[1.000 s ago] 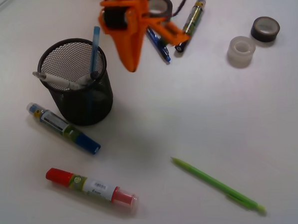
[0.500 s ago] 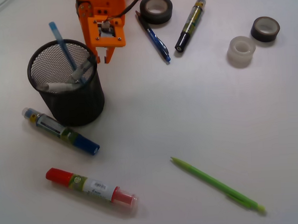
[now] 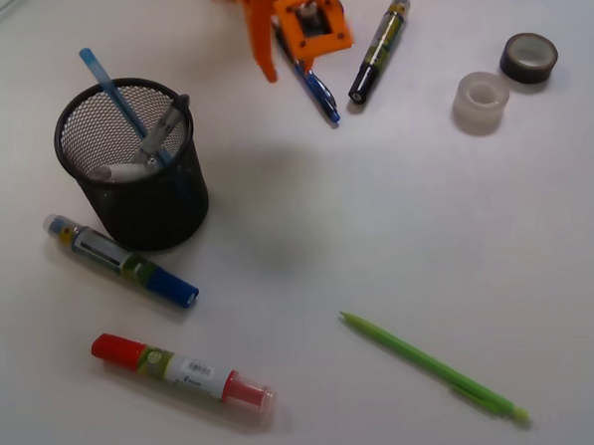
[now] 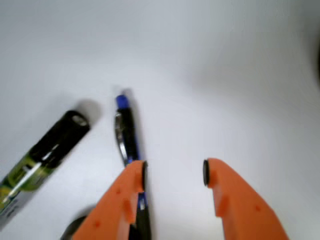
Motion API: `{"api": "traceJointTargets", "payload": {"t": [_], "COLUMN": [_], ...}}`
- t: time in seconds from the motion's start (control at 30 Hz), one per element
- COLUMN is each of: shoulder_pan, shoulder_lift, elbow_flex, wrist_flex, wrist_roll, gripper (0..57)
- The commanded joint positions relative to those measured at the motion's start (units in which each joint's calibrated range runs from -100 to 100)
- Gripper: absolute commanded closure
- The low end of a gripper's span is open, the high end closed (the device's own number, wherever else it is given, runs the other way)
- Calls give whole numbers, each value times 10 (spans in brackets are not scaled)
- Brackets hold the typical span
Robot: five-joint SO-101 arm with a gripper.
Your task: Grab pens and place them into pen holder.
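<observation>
1. Your gripper point(image 4: 174, 175) hangs over the white table point(image 3: 376, 208) at the far edge of the front view, its jaws parted with a clear gap between them and nothing held.
2. The dark blue pen point(image 4: 126, 135) lies flat on the table, not between the jaws: in the wrist view it runs under the left-hand orange finger point(image 4: 117, 200), with its blue tip poking out ahead of that finger.
3. Beside that pen lies a fat black-ended marker point(image 3: 378, 49), close but not touching it.
4. The pen holder point(image 3: 137, 206) stands upright well to one side of your gripper. Inside it lean a light blue pen point(image 3: 105, 83), a silver-grey pen point(image 3: 167, 125) and a pale, clear-looking pen point(image 3: 120, 173).
5. The lime green pen point(image 3: 434, 368) lies alone on the near part of the table, far from both gripper and holder.
6. A blue-ended marker point(image 3: 120, 260) touches or nearly touches the holder's base; a red-ended marker point(image 3: 180, 368) lies nearer the camera.
</observation>
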Motion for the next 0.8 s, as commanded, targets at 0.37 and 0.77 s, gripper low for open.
{"api": "traceJointTargets", "payload": {"t": [0.37, 0.77], "shoulder_pan": [-43, -51], "shoulder_lift": [-14, -13], "elbow_flex": [146, 206], "wrist_flex": [-66, -93], "wrist_roll": [-3, -12], "gripper": [354, 352]}}
